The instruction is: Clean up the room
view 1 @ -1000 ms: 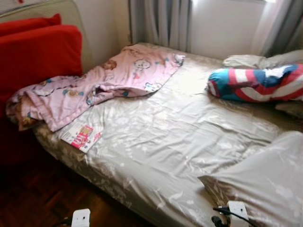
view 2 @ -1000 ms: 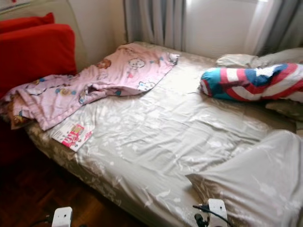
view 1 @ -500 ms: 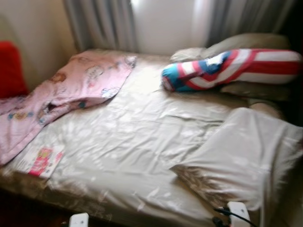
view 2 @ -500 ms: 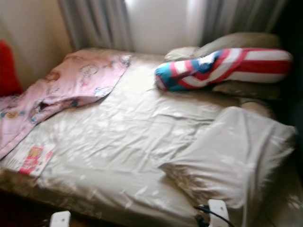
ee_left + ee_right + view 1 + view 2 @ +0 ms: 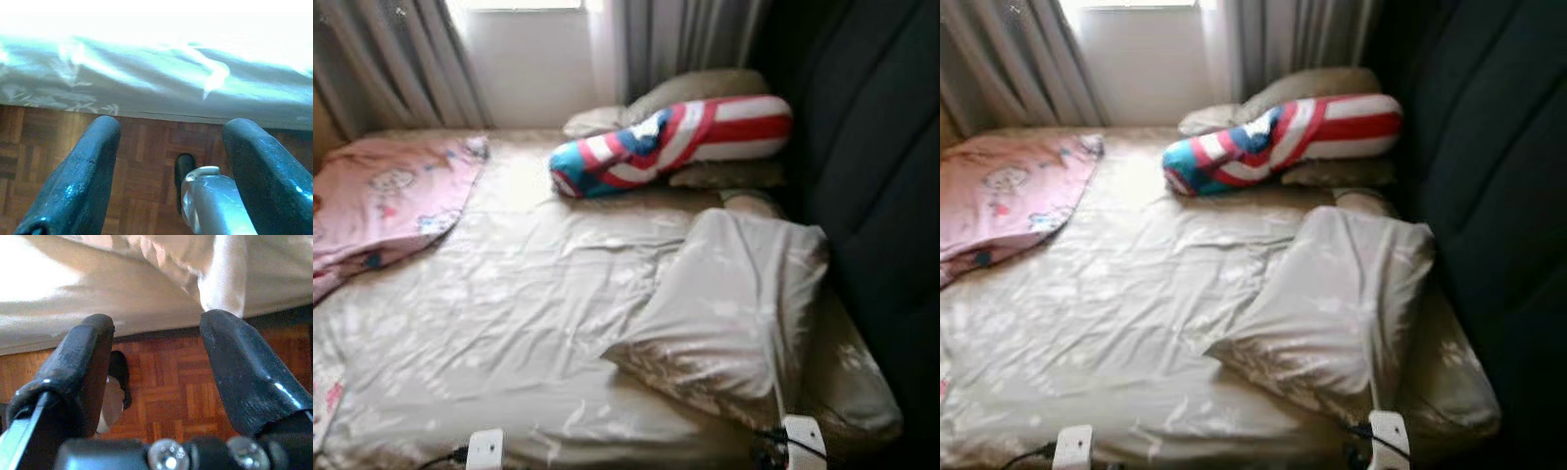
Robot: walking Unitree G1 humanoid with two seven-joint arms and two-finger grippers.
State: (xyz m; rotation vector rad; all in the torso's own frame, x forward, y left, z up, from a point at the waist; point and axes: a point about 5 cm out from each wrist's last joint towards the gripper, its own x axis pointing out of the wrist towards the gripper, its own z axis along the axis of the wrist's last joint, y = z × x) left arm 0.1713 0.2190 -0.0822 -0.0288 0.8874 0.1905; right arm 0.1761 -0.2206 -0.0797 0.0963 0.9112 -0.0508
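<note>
1. Camera swung to the right since a sec ago: red cushion gone from sight, dark headboard (image 5: pixel 871 196) now fills the right side. Bed things look put, only the view turned.
2. Far left: pink blanket (image 5: pixel 382 201) w/ cartoon pics lies rumpled on the bed (image 5: pixel 509 323), near the grey curtains (image 5: pixel 382 69).
3. Low left edge: a bit of a pink-and-white booklet (image 5: pixel 325 406) on the sheet.
4. Middle: wide shiny beige sheet, all wrinkly.
5. Back middle: long pillow (image 5: pixel 671 142) w/ red, white & blue stripes, leaning on beige pillows (image 5: pixel 695 88) by the window.
6. Right: big beige pillow (image 5: pixel 729 308) lies flat, tilted, next to the headboard.
7. Left gripper (image 5: pixel 168 171) hangs low by the bed's side, over the wood floor (image 5: pixel 146 147). Fingers (image 5: pixel 78 181) wide apart, nothing btwn them.
8. Right gripper (image 5: pixel 156 377) also low by the bed edge above the floor. Fingers (image 5: pixel 244 377) apart, holding nothing.
</note>
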